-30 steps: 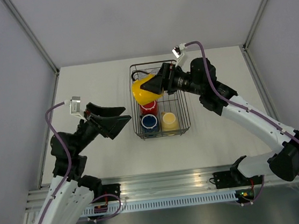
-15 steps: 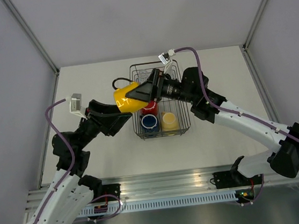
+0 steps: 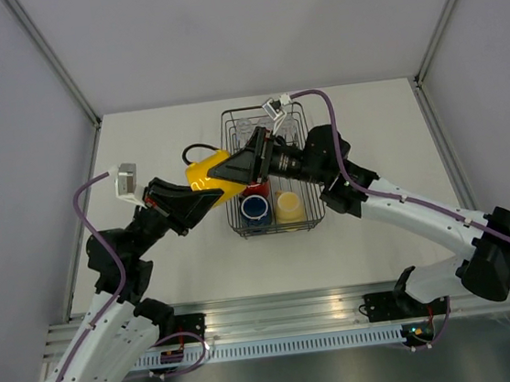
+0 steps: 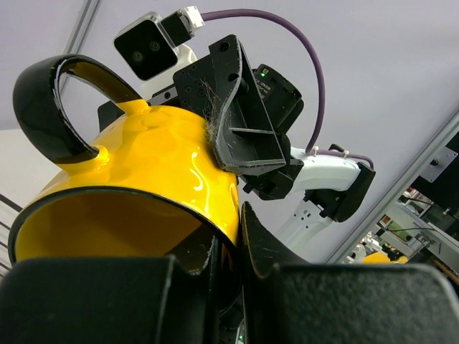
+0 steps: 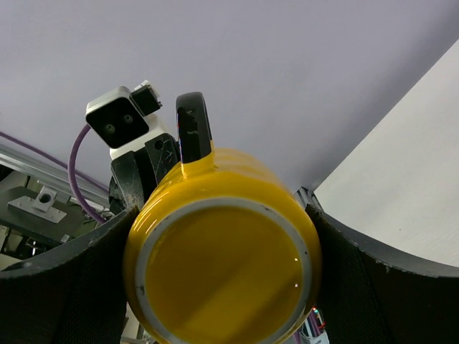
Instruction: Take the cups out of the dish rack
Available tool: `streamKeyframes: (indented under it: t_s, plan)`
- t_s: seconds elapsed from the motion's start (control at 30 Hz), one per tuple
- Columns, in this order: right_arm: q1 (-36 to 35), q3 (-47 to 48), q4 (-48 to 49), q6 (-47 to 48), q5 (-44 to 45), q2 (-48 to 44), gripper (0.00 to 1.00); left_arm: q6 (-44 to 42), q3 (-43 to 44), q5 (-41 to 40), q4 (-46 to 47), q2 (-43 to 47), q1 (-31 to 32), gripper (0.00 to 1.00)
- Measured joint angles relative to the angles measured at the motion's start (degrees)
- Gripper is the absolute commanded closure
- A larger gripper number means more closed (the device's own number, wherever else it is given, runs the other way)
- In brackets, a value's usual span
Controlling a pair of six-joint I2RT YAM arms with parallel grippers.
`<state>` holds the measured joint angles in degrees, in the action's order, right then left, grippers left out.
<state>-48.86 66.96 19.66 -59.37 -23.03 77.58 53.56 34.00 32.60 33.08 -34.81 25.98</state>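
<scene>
Right gripper [image 3: 234,167] clamps the glossy orange-yellow mug [image 3: 207,173] with a black loop handle across its body, one broad black finger on each side. The left gripper [image 3: 198,196] pinches the mug's rim, one finger [image 4: 265,247] outside the wall and the other inside the mouth. Both tools hold the same cup in mid-air.

A second ago the orange-yellow mug hung over the far left part of the dark wire dish rack [image 3: 315,212], carried by the right gripper alone. The left gripper stood wide open then, well apart at the rack's 9 o'clock. Half a second ago the mug had passed out over the rack's left edge and the left jaws were still wide open. Now the mug sits mostly outside the rack at its 9 o'clock, above the white table [image 3: 152,138], and the left jaws have closed on the rim.

The mug lies on its side. Its mouth faces the left arm at about 7 o'clock in the overhead view, its base faces the right wrist camera, and its handle sticks out toward 11 o'clock. The glaze is shiny, with bright highlights. The lip is edged in black and the base is yellow inside a pale foot ring.

Inside the rack a red mug [image 3: 255,189] sits just beside the right gripper. A dark blue mug [image 3: 255,209] stands at the near left corner and a pale cream-yellow mug [image 3: 287,206] at the near right. Clear glass tumblers [image 3: 243,123] show faintly at the rack's far end.
</scene>
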Motion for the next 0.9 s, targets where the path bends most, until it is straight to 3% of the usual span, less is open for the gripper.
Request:
streamKeyframes:
  t_s: [0.03,0.13,0.17,0.2,0.67,0.9]
  plan:
    - [0.00,-0.24,0.31,-0.26,0.00,-0.02,0.99,-0.07,0.00,-0.09,-0.22,0.13,0.11,0.98]
    - [0.00,-1.09,1.53,-0.48,0.00,-0.24,0.50,-0.52,0.00,-0.35,-0.66,0.39,0.28,0.98]
    - [0.00,-1.51,1.90,-0.44,0.07,-0.44,0.17,-0.81,0.00,-0.37,-0.79,0.48,0.42,0.98]
    - [-0.02,-1.86,2.21,-0.39,0.17,-0.66,0.02,-1.03,0.00,-0.37,-0.85,0.48,0.52,0.98]
    - [1.73,-4.66,1.97,3.69,6.54,-6.60,0.02,-3.13,-0.22,-3.19,-5.49,4.09,0.83,0.98]
    - [4.59,-6.64,-6.12,10.08,14.82,-13.75,0.02,-9.77,7.89,-12.74,-24.00,2.51,0.83,0.98]
